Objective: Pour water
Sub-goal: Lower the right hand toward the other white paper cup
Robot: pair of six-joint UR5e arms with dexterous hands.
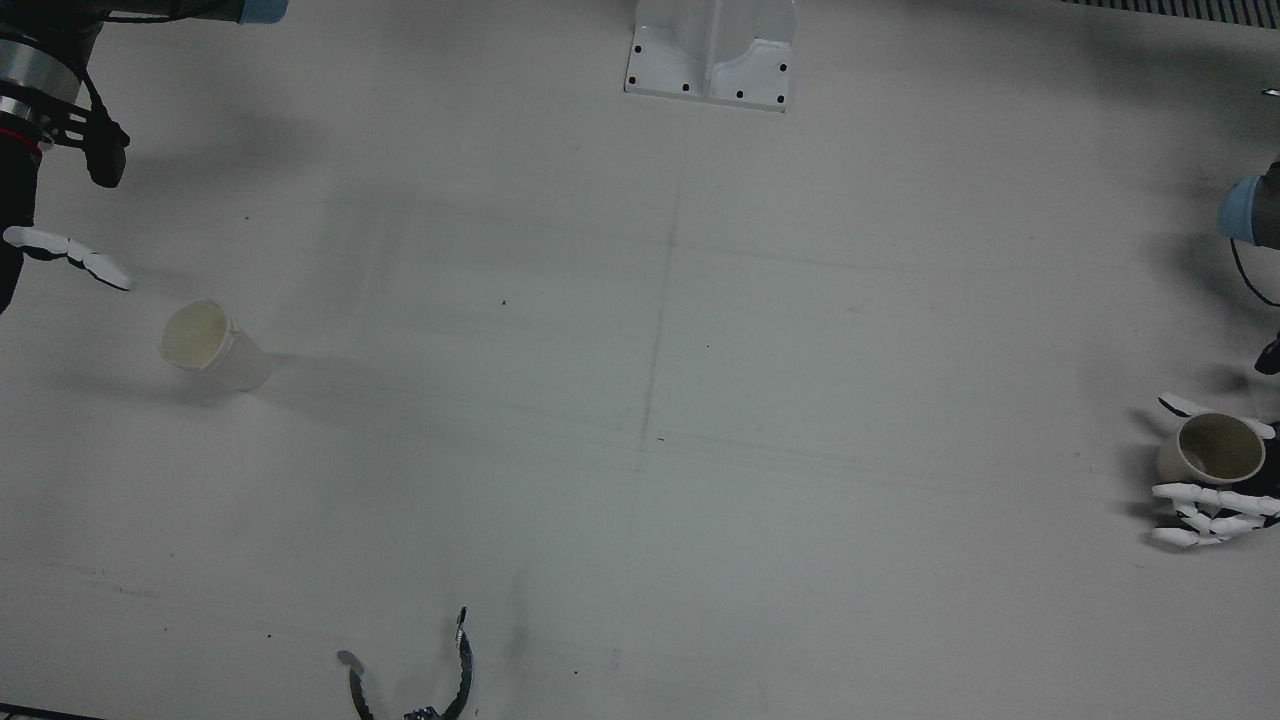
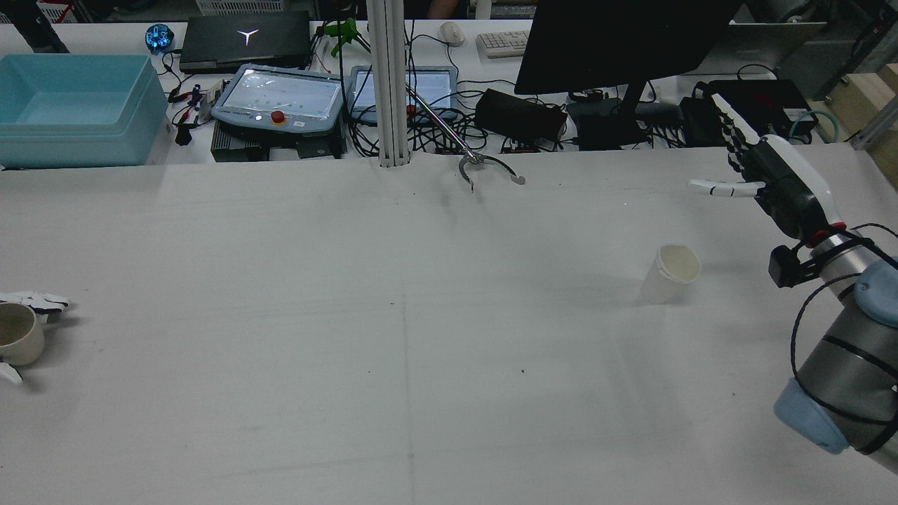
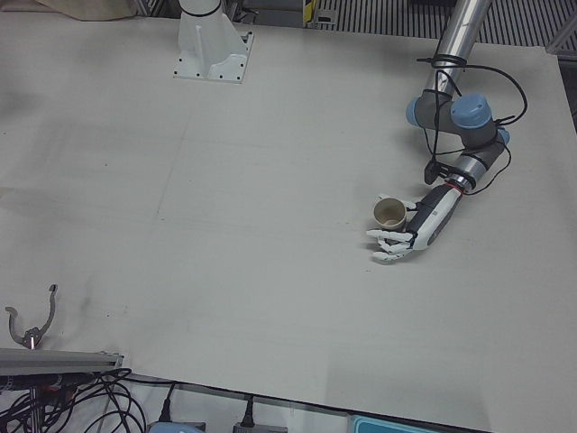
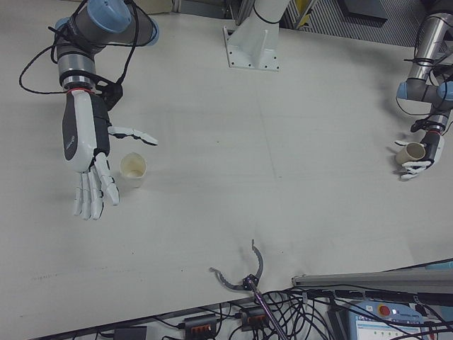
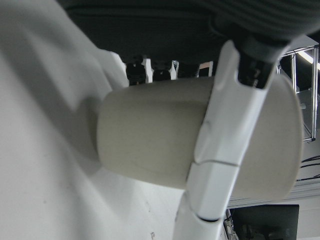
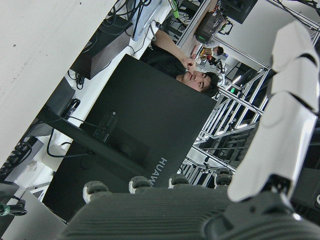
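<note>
Beige cup (image 5: 165,145) within left robot hand (image 3: 416,230) — white cup (image 4: 133,167) beside right robot hand (image 4: 88,152)

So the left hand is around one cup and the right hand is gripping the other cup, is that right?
Not quite. The left hand is around one cup, but the right hand grips nothing: the right-front view shows it open, fingers spread, beside the other cup, which stands free on the table.
</note>
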